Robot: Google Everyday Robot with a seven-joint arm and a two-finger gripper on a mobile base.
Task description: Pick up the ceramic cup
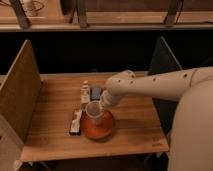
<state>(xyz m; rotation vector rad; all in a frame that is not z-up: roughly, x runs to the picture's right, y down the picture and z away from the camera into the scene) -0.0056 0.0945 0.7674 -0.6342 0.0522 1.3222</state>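
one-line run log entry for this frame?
phase: grasp/lift | tool: at ceramic cup rim | ceramic cup: over reddish-brown plate, contact with plate unclear | wooden table: small items left of plate

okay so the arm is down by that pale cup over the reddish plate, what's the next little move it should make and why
Probably a slow, straight lift. The small pale pink-grey ceramic cup sits at the hand, over the wide reddish-brown round plate on the wooden table, and already looks slightly raised. A small bottle and a flat packet stand close by, so sideways motion risks knocking them.
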